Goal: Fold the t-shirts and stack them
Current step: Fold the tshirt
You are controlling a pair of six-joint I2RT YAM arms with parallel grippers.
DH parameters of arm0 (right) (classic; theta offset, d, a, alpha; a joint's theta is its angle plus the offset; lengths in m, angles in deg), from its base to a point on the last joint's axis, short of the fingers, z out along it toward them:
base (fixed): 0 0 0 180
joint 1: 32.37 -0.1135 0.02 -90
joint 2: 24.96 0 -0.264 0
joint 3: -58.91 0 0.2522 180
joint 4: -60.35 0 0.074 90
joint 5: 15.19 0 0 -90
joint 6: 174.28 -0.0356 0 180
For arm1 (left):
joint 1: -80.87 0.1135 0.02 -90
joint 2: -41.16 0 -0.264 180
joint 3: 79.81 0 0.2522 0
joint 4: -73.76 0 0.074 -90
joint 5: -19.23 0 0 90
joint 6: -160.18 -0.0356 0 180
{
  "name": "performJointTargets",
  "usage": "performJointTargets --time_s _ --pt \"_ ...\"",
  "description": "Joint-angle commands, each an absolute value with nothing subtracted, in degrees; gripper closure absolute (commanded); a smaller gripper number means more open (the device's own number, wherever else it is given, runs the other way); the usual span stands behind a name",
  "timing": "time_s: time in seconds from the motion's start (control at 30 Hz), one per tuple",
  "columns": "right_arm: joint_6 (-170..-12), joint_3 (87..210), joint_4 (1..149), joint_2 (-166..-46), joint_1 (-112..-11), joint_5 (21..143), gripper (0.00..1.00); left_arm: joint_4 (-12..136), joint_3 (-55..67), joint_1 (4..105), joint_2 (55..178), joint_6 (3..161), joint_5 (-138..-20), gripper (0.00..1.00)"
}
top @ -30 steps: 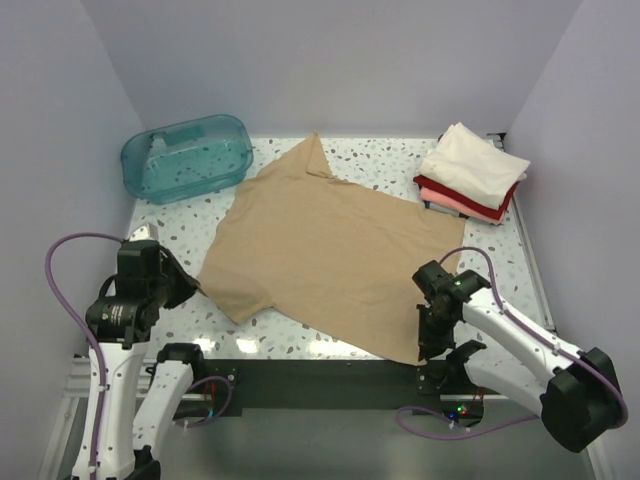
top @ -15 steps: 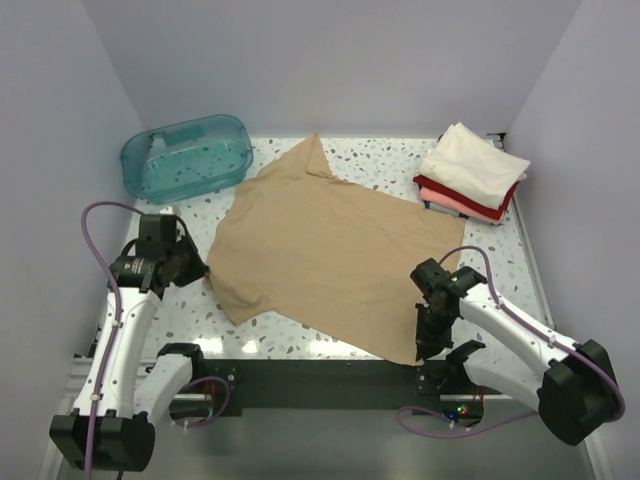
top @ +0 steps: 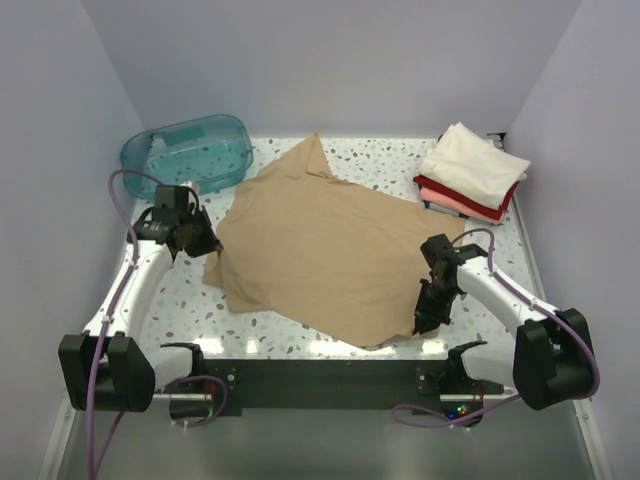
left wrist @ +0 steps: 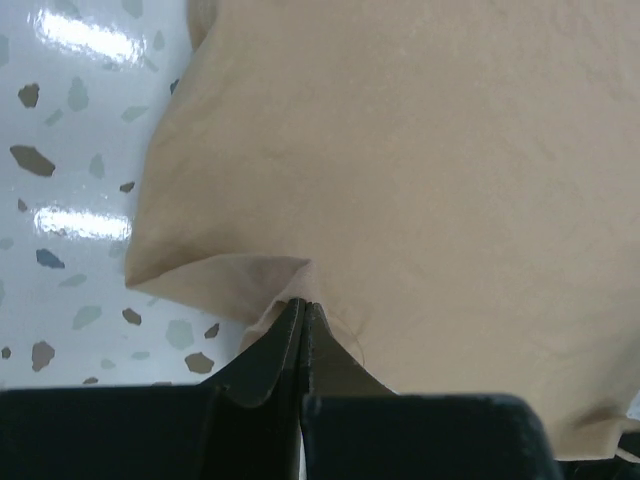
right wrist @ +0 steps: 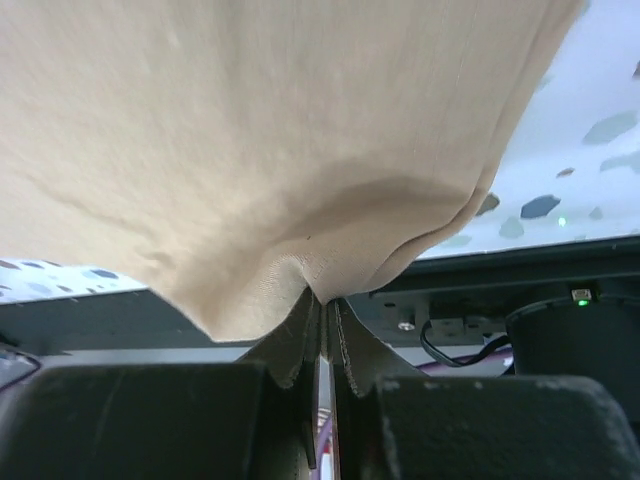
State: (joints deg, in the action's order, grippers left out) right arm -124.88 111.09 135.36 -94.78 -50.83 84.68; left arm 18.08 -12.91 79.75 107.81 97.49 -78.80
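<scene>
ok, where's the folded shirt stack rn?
Top view: the folded stack sits at the far right corner of the table, just beyond the tan t-shirt, opposite the teal tub.

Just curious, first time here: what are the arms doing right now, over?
Left gripper shut on tan t-shirt, left edge. Right gripper shut on its near corner. Folded stack, teal tub at back corners, nothing blocking.

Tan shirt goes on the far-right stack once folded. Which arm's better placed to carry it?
Right, probably. The right arm has jaws shut on the tan shirt, near corner, on the same side as the stack. The left arm pinches the opposite edge near the teal tub.
</scene>
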Motion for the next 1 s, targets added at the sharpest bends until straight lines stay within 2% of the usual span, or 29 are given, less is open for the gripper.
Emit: performJointTargets --time_s 0.0,0.17,0.43,0.97 --pt "-121.9 114.51 132.03 -96.67 -48.02 86.32 1.0 24.39 -8.23 80.08 110.32 94.0 -81.23 1.0" --pt "-121.8 116.09 130.27 -99.4 -46.0 87.03 1.0 27.82 -4.19 79.91 115.86 93.21 -83.6 1.0" --pt "-121.28 116.97 130.45 -96.86 -38.54 85.19 1.0 28.53 1.97 79.73 124.12 90.84 -84.66 1.0" --pt "-116.8 121.28 133.35 -93.6 -24.82 79.91 1.0 31.07 12.16 79.64 132.3 90.04 -85.18 1.0"
